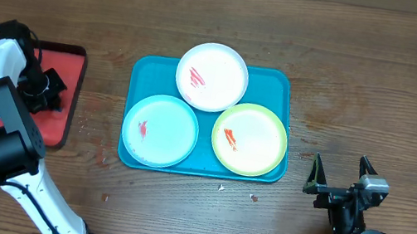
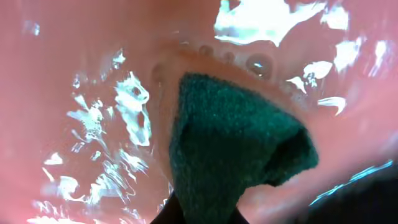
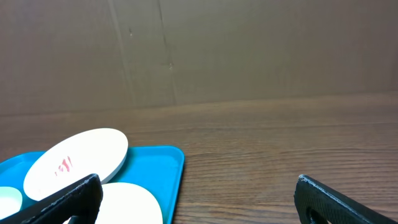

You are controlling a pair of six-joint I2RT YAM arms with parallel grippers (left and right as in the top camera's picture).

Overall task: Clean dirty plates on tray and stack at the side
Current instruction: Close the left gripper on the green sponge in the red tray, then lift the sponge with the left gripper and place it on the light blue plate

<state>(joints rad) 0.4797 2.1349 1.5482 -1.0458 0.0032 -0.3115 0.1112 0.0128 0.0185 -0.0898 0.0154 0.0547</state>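
Observation:
Three plates lie on the teal tray (image 1: 281,82), each with a red smear: a white plate (image 1: 211,76) at the back, a pale blue plate (image 1: 160,130) front left, a yellow-green rimmed plate (image 1: 249,139) front right. My left gripper (image 1: 52,85) is down over the red tray (image 1: 66,61), shut on a dark green scouring pad (image 2: 236,149) that sticks out from between its dark jaws onto the wet red surface. My right gripper (image 1: 341,173) stands open, raised over the table to the right of the teal tray (image 3: 168,168), holding nothing. The white plate (image 3: 78,163) shows ahead of it on the left.
The red tray with its dark rim sits at the table's left side, with water droplets glistening on it (image 2: 74,62). A brown board wall (image 3: 199,56) closes the far side of the table. Small crumbs lie on the wood (image 1: 221,188) in front of the teal tray.

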